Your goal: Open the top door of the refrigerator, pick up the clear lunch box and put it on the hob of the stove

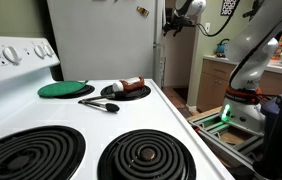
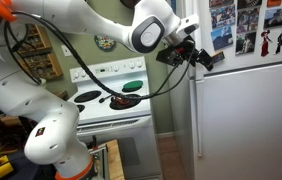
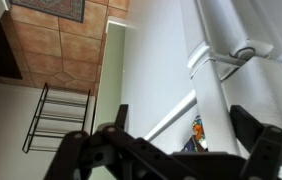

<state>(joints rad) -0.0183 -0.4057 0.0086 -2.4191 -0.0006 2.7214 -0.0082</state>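
Your gripper [image 2: 206, 57] is up high against the front edge of the refrigerator [image 1: 101, 40], level with the top door of the refrigerator [image 2: 243, 30], which is covered with photos [image 2: 266, 18] and looks flush with the lower door [image 2: 246, 120] beneath it. In the wrist view your fingers [image 3: 266, 150] stand spread well apart, released and gripping nothing, with a white bar [image 3: 226, 62] on the fridge front running up between and beyond them; whether either finger touches it, you cannot tell. Your arm [image 2: 91, 25] arches over from the base and crosses in front of the stove [image 2: 111, 100], which stands just beside the refrigerator. On the hob of the stove [image 1: 171, 115], near the back, lie a green disc [image 1: 66, 89] and a red-brown bottle, and a dark utensil [image 1: 99, 104] lies just in front of them; the two front coil burners [image 1: 146, 155] carry nothing. In the same exterior view the gripper [image 1: 178, 18] shows at the fridge's upper front corner.
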